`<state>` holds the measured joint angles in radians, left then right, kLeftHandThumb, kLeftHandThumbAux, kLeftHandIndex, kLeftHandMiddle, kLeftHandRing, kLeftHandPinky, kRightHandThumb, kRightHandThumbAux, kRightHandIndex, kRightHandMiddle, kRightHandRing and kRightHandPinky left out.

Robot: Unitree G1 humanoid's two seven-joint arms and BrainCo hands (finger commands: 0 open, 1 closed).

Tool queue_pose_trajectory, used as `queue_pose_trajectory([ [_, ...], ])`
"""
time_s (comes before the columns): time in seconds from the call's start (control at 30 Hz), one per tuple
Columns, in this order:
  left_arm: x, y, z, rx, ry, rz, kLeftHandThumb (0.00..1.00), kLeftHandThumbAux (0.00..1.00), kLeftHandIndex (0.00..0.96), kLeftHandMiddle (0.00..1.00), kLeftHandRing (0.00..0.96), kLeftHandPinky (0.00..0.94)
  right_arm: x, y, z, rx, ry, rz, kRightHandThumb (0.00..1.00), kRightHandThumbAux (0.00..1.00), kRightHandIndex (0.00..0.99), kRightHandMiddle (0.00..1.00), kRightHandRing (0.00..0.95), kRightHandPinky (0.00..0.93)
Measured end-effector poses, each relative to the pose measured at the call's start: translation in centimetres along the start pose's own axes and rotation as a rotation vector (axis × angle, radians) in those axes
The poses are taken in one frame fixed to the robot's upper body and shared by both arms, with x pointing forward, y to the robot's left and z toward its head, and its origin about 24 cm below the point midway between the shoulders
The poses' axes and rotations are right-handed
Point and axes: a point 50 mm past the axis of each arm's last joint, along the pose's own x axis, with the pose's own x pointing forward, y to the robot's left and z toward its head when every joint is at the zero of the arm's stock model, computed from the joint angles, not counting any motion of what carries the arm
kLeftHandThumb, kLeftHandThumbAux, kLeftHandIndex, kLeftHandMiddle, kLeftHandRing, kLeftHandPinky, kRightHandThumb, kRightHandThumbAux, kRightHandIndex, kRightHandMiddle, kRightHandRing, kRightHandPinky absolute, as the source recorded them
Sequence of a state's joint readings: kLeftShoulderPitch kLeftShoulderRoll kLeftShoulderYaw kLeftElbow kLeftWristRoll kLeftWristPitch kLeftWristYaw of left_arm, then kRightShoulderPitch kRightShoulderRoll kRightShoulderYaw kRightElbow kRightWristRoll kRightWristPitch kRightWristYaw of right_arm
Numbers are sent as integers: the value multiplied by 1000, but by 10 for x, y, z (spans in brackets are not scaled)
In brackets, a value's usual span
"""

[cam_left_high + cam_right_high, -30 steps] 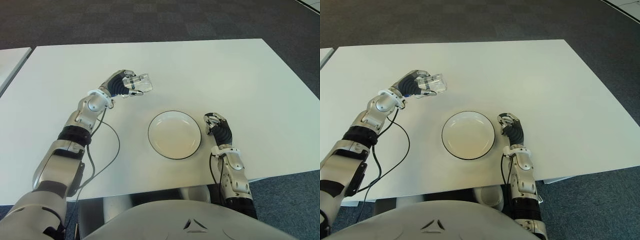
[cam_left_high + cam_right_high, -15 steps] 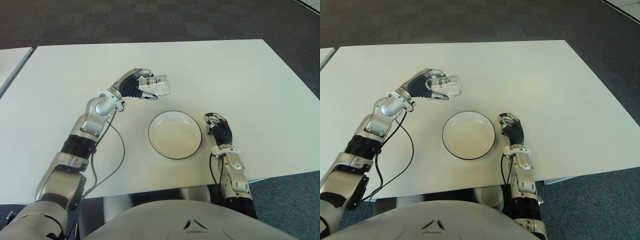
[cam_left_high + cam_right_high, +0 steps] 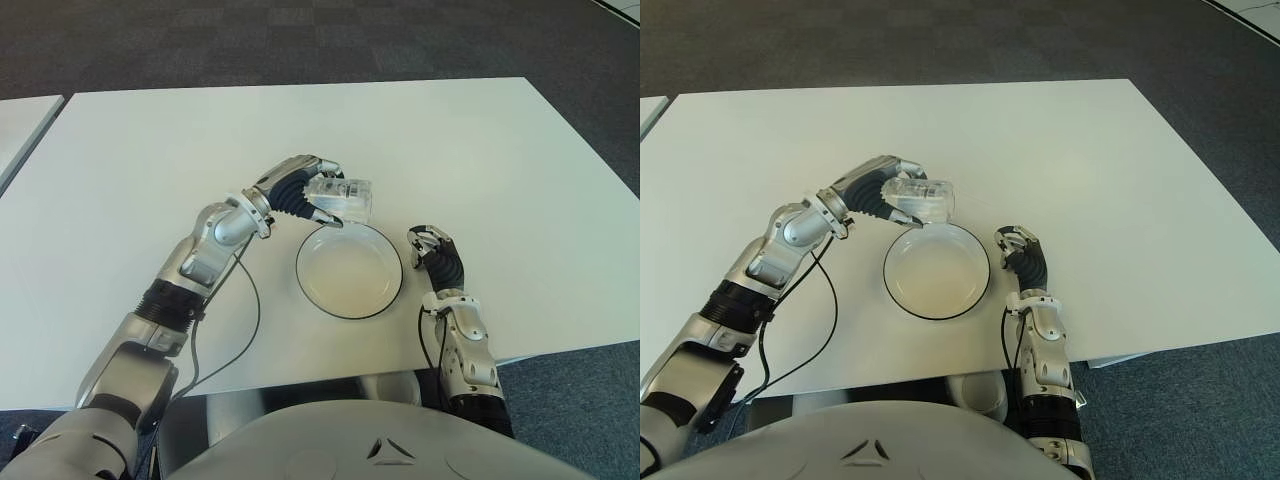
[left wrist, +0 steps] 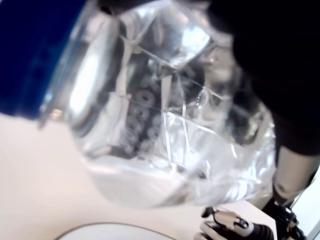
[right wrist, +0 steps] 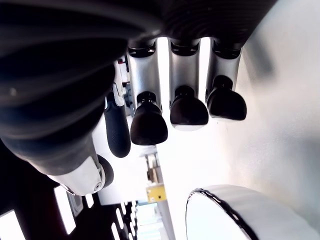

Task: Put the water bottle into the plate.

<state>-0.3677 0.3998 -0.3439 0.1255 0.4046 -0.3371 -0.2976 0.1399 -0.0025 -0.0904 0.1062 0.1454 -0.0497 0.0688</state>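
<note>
Clear water bottle [image 3: 340, 197] partly hidden inside left robot hand [image 3: 300, 193], over plate [image 3: 349, 270] rim.

1. The water bottle [image 3: 340, 199] is clear and colourless, with a blue cap [image 4: 35, 55] seen in the left wrist view.
2. The plate [image 3: 349, 270] is white inside with a thin black rim.
3. The tabletop [image 3: 480, 160] under the plate is plain off-white.
4. The left robot hand [image 3: 300, 192], at the plate's far left edge, has black ribbed fingers and a silver wrist.
5. The right robot hand [image 3: 436, 255], just right of the plate, is black with silver knuckles.
6. The floor [image 3: 300, 40] beyond the tabletop is dark grey carpet in a faint checked pattern.
</note>
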Motion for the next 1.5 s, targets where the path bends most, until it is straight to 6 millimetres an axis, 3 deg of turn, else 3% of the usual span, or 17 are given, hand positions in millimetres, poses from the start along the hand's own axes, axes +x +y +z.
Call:
queue_pose_trajectory([
  [0.27,5,-19,10,40,-57,-103,852,669,397,529,853,785,0,0,0,0,-2,0,700,733,436,848,844,816],
  [0.7,-3,-78,9,194,-210,-279,855,667,401,541,860,840,0,0,0,-1,-1,0,701,733,436,839,835,808],
  [0.93,-2,-84,8,335,-274,-267,855,666,403,542,855,834,0,0,0,-1,-2,0,701,733,436,844,841,823],
  [1.5,-3,-98,7,476,-326,-194,852,669,402,546,843,828,0,-1,0,1,-2,-3,701,733,436,855,853,838],
])
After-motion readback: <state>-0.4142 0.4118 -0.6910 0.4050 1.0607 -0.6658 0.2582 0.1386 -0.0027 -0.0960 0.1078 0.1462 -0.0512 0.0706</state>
